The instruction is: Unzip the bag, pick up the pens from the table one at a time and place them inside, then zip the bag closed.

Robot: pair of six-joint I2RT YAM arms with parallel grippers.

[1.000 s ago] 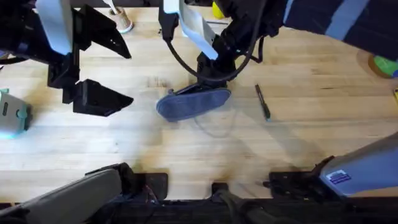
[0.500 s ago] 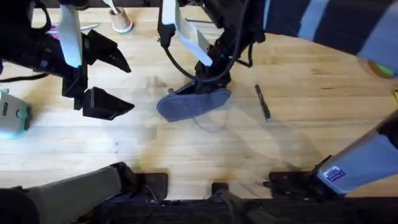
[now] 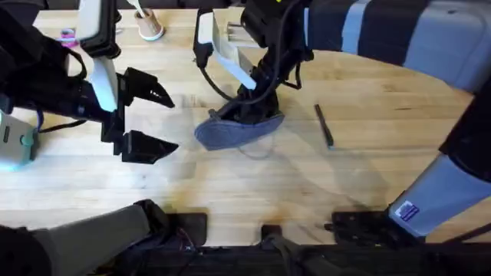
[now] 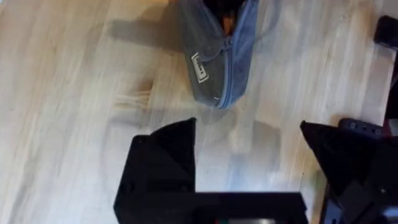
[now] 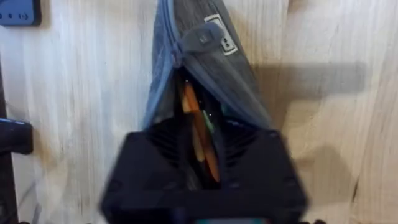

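Observation:
The blue-grey bag (image 3: 230, 130) lies near the middle of the table (image 3: 230, 180), its zipper partly undone. In the right wrist view the bag (image 5: 211, 56) gapes at one end, with an orange stick and something green showing inside. My right gripper (image 3: 255, 107) reaches across from the right and sits down at the bag's far end, right at that opening (image 5: 199, 168). A slim black pen (image 3: 324, 125) lies on the wood to the right of the bag. My left gripper (image 3: 153, 119) hovers open to the left of the bag, and its wrist view shows the bag (image 4: 217, 56) ahead of the gripper (image 4: 249, 155).
A small cup (image 3: 150, 27) with sticks stands at the back left, beside pink-handled scissors (image 3: 69, 35). A teal device (image 3: 15, 142) sits at the left edge. Bare wood spreads along the front.
My left gripper has moved right, closer to the bag, still open. The right arm has shifted a little above the bag's far end. The pen has not moved.

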